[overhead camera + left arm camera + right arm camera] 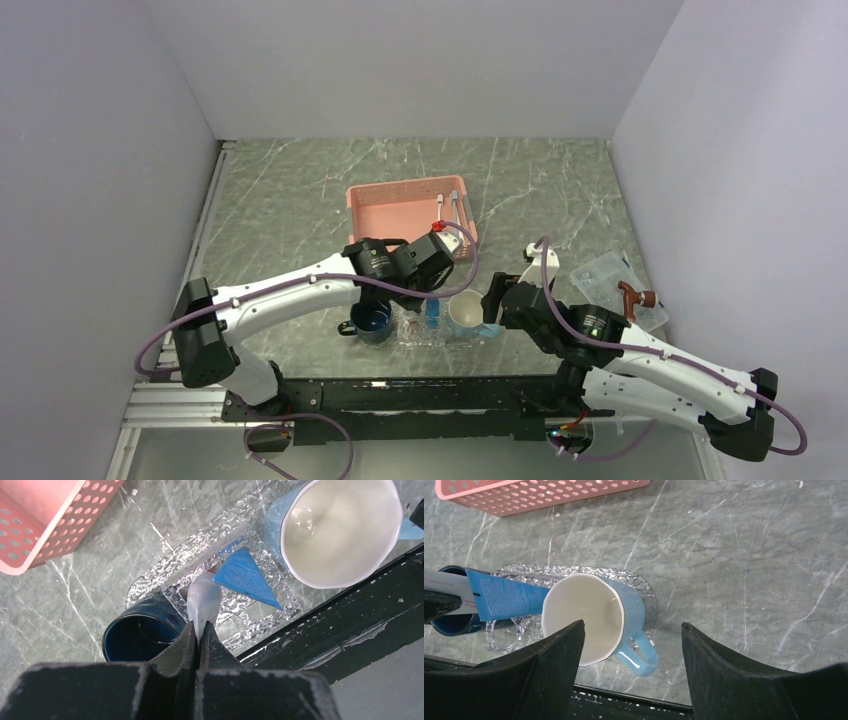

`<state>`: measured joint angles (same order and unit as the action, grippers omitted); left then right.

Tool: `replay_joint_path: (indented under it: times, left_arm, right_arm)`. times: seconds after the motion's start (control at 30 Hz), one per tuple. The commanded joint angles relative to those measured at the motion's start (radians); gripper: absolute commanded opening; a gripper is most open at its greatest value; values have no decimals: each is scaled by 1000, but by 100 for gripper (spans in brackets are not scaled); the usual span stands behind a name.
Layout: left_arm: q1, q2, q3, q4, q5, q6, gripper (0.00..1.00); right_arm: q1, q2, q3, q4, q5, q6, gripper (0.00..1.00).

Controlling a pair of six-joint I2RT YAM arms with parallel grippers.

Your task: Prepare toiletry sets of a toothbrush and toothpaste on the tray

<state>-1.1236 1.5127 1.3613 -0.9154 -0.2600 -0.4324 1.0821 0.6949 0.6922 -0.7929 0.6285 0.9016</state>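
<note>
Grey marble tabletop (300, 200) | L gripper (197, 629) clamped on toothpaste (204, 597) over tray (170, 562), prob for set-down | R gripper (633, 625) jaws apart beside lt-blue mug (629, 607), I guess standby

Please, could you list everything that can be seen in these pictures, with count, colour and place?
tray: one, clear, near table edge
dark blue mug: one, at tray's left end
light blue mug: one, white inside, tray's right end
blue toothpaste: one, on tray between mugs
white toothpaste: one, held over tray
pink basket: one, behind the tray
toothbrush: two, white, in basket's right side
clear box: one, with brown piece, table's right side
left fingers: black, shut on white toothpaste
right fingers: black, open, by light blue mug
</note>
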Motion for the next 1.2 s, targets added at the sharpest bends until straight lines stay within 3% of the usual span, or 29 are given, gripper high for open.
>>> replay_joint_path:
  times: [0.0, 0.83, 1.17]
  left_arm:
    - [-5, 11, -5, 53, -17, 9, 0]
    - [4, 26, -42, 84, 5, -2, 0]
    - [5, 11, -41, 82, 4, 0, 25]
  right_arm:
    - [-2, -1, -5, 28, 0, 5, 73]
    - [-3, 0, -2, 21, 0, 5, 73]
    - [-2, 18, 11, 21, 4, -2, 73]
